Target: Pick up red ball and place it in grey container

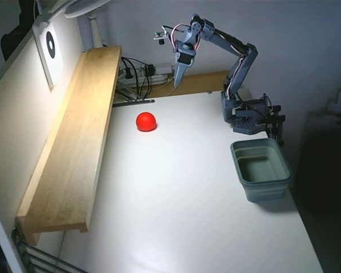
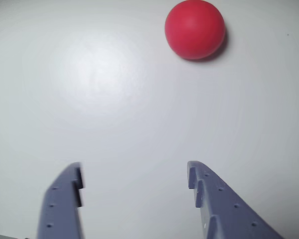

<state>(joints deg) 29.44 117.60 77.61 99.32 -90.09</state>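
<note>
In the fixed view the arm is stretched out over the far end of the white table [image 1: 176, 205], its gripper [image 1: 177, 81] hanging point-down in the air, well above the surface and clear of everything. The red ball [image 1: 146, 121] sits alone on the tabletop, nearer the wooden shelf [image 1: 74, 148] on the left, off to the lower left of the claw and apart from it. The grey container [image 1: 261, 169] stands by the arm's base at the right edge, well apart from the ball, and nothing shows inside it. Over to the wrist view: the two fingers [image 2: 65, 199] come up from the bottom edge, spread wide with bare table between them, so the gripper [image 2: 134, 172] is released and carrying nothing. The red ball [image 2: 195, 30] is up near the top, right of centre, not yet between the jaws. This reads as the approach, the grasp not begun. The next move likely calls for reaching forward and a touch to the right in this view, dropping down until the open fingers straddle the ball, then closing gently, since a smooth round ball could roll off at a nudge
</note>
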